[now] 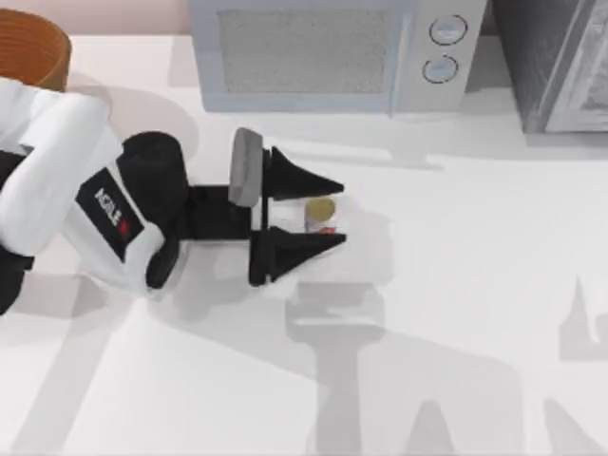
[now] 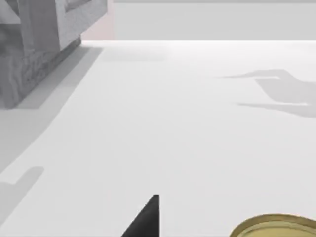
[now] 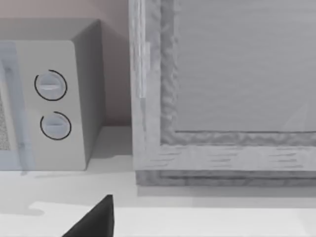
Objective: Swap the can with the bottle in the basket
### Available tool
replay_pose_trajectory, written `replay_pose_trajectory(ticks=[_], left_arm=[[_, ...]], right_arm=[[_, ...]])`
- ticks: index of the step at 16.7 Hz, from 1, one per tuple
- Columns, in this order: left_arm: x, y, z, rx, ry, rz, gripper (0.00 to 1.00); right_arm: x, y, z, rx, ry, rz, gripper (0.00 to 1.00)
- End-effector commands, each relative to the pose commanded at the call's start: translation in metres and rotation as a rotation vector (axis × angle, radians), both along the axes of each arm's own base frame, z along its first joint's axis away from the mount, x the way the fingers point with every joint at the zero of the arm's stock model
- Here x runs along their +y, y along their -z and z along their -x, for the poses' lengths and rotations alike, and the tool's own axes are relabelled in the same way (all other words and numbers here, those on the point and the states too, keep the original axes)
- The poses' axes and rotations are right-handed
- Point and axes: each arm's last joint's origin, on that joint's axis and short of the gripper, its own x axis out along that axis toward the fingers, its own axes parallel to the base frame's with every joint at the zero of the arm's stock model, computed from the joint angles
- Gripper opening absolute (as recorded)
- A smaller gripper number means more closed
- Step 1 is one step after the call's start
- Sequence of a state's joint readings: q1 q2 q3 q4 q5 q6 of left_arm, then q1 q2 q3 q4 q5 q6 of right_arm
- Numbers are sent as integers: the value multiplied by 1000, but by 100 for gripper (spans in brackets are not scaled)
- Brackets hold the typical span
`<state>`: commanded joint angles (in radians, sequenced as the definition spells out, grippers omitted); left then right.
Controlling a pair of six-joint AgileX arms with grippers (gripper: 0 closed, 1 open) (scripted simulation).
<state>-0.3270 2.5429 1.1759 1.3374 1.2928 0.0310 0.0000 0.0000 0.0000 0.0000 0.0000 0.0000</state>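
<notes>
Orange-brown woven basket [image 1: 33, 52] sat at the table's far left corner; the left gripper [image 1: 328, 215] straddled the small white, red-labelled, gold-topped can [image 1: 320, 216] mid-table, fingers spread, not pinching. By appearances, the swap had barely begun.

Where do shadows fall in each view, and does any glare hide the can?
Top view: arm shadows stretch across the table beneath the left gripper; the can stays readable between its jaws. Left wrist view: soft gripper-shaped shadows, no glare. Right wrist view: a shadow under the microwave.
</notes>
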Motion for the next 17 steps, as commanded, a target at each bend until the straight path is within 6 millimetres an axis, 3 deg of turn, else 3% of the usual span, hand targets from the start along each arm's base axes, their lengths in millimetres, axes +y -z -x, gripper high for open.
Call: replay_pose_trajectory(ticks=[11,14,17], left_arm=[[2,-1,0,12,-13,-3,100],[7,-17,10,85,-91,-28,100],[17,-50,30,152,-224,-65,100]], right_arm=[[0,0,0,0,0,0,100],[0,0,0,0,0,0,100],[0,0,0,0,0,0,100]])
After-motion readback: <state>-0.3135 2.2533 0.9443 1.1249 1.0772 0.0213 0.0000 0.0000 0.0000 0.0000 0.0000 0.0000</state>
